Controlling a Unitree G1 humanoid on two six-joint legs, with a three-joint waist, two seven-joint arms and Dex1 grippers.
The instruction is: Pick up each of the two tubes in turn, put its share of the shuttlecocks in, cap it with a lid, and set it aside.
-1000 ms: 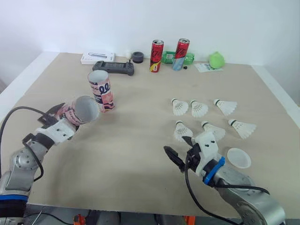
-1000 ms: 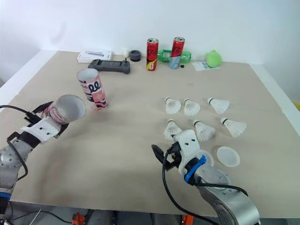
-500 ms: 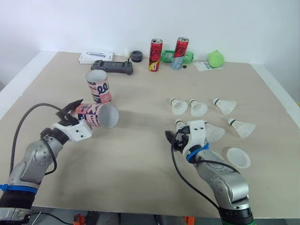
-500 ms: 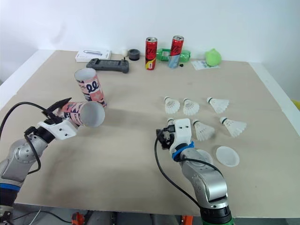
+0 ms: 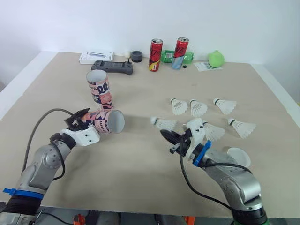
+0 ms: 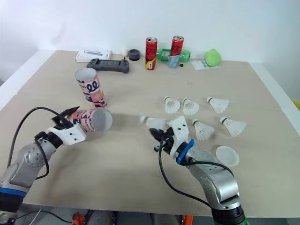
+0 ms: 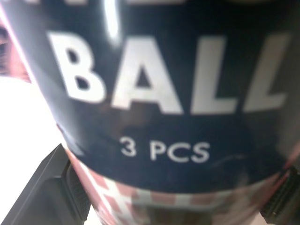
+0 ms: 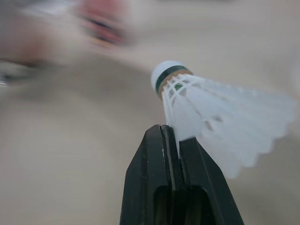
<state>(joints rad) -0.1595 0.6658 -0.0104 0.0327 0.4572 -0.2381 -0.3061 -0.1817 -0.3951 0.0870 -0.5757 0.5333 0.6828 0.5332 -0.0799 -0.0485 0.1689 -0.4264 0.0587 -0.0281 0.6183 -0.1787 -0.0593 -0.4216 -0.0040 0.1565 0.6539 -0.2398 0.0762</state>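
A pink patterned tube [image 5: 104,123] lies sideways above the table in my left gripper [image 5: 89,121], which is part open around it; its open mouth [image 5: 116,121] faces right. The left wrist view shows its label [image 7: 154,93] up close. A second tube [image 5: 99,87] stands upright behind it. My right gripper [image 5: 166,134] is shut on the feather skirt of a shuttlecock [image 5: 161,123], held just above the table with its cork pointing left toward the tube mouth. In the right wrist view the fingertips [image 8: 171,136] pinch the shuttlecock's feathers [image 8: 211,112]. Several shuttlecocks [image 5: 198,108] lie at right. A white lid [image 5: 238,157] sits near my right forearm.
Along the back edge stand two red cans [image 5: 156,55], a green bottle [image 5: 169,57], a green ball [image 5: 216,59], a black controller [image 5: 113,67], a white box [image 5: 96,57] and a dark tape roll [image 5: 137,56]. Bare tabletop [image 5: 136,154] lies between my arms.
My right gripper went from open to shut on a shuttlecock and carried it left, off the table. My left arm swung the tube inward, its mouth now turned to the right.
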